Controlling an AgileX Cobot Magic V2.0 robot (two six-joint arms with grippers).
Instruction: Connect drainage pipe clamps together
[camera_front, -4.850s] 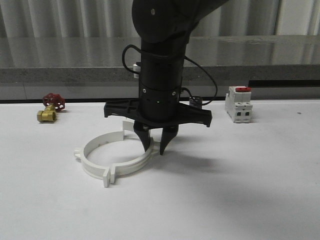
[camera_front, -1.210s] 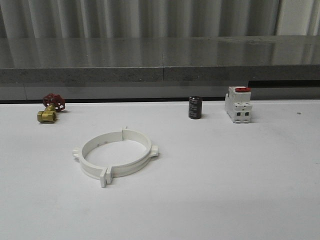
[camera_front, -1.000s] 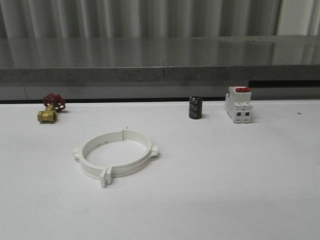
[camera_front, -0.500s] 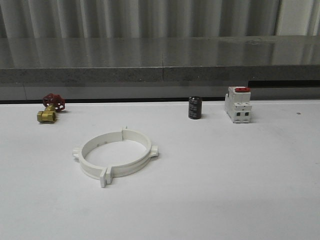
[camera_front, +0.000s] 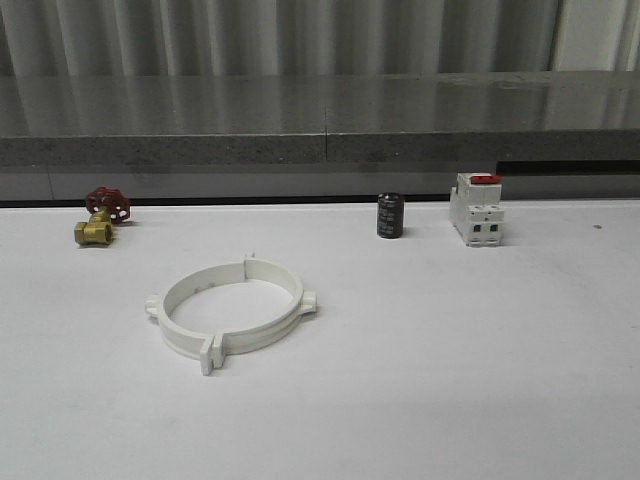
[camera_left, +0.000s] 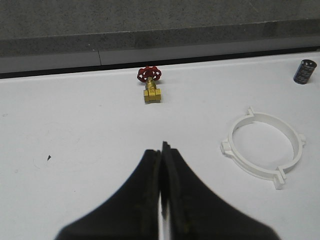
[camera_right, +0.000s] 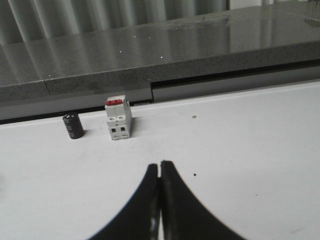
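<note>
On the white bench (camera_front: 480, 360) the two white plastic half-ring clamps (camera_front: 231, 310) already sit joined as one ring, looks done, both hands (camera_left: 162, 156) (camera_right: 159, 170) pinched together, holding nothing.

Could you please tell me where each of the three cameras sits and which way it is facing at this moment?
Front view: looks forward over the table at the joined drainage pipe clamps, with a brass valve, capacitor and breaker behind.
Left wrist view: above the table, aimed past the shut left gripper at valve and clamps.
Right wrist view: aimed past the shut right gripper at breaker and capacitor.
Shared: both wrist views catch the capacitor.
</note>
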